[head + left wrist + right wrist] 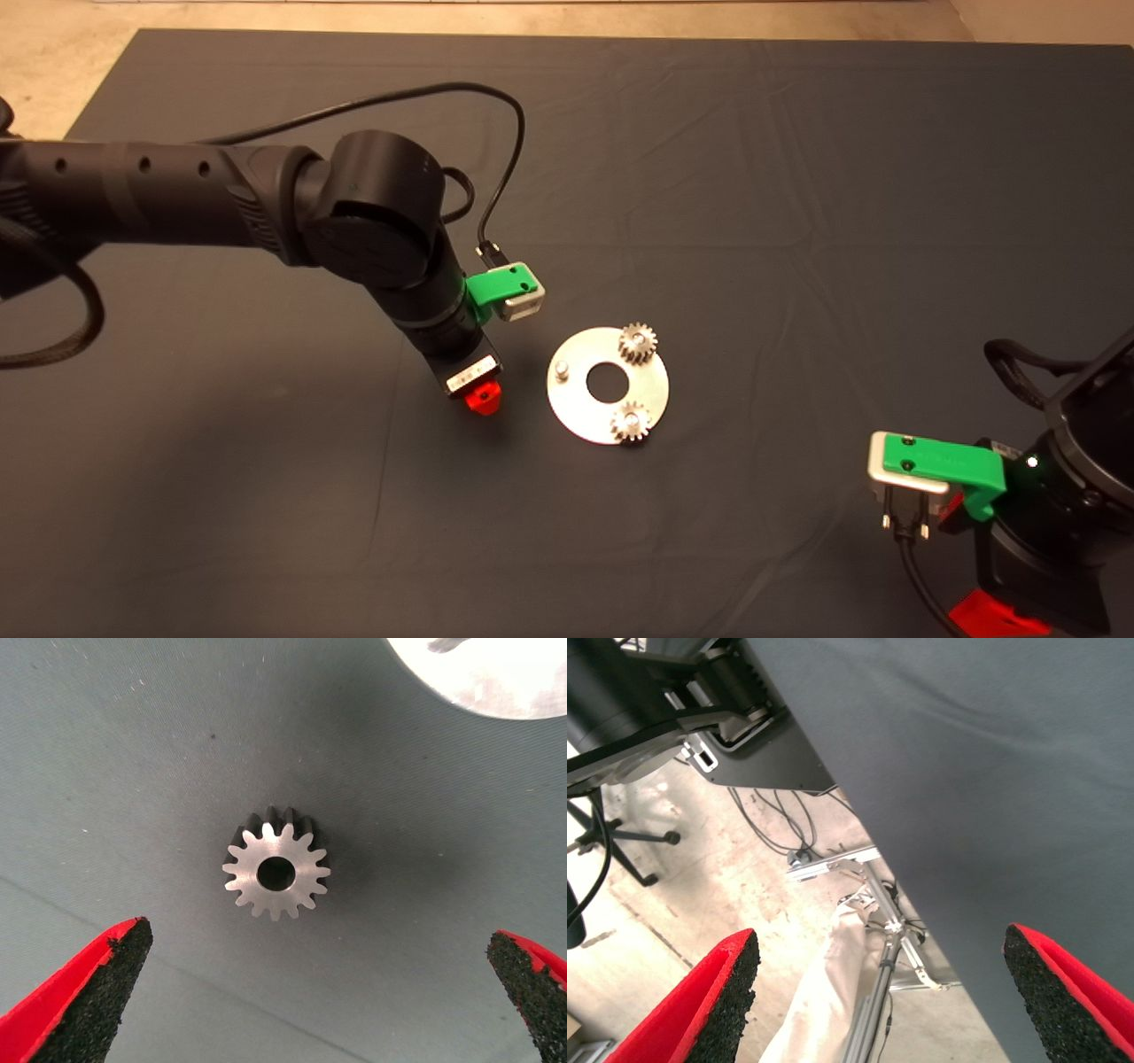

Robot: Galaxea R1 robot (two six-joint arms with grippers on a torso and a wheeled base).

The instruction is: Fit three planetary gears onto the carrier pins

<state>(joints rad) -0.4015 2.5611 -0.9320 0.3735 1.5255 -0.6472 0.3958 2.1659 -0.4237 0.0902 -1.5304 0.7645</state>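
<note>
Head view: dark mat (797, 177) covers the table, w/ creases across it; beige floor shows past the far edge. The disc (608, 385) lies flat near the mat's middle, centre hole facing up. Two gears (637, 342) sit on pins, one at the disc's far side, the other (631, 421) at its near side, both flat w/ bores upright. Third pin (562, 367) stands bare at the disc's left side. Left gripper (483, 399) hangs just left of the disc, arm coming in from the mat's left edge; only one red tip shows here, rest hidden by the wrist. The third gear can't be seen in this view, covered by that gripper. Right gripper (983, 611) sits parked at the mat's near right corner, mostly cut off.

Left wrist view: third gear (275, 873) lies flat on the mat, bore pointing straight up, teeth all round. Left fingers (97, 992) are spread wide apart, either side of it, not touching. A slice of the disc (496, 673) shows near it, cut off.

Right wrist view: right fingers (718, 1001) are wide apart, holding nothing. Mat's edge (992, 797) runs diagonally; beyond it bare concrete floor (700, 895), cables, a metal stand, pale cloth.
</note>
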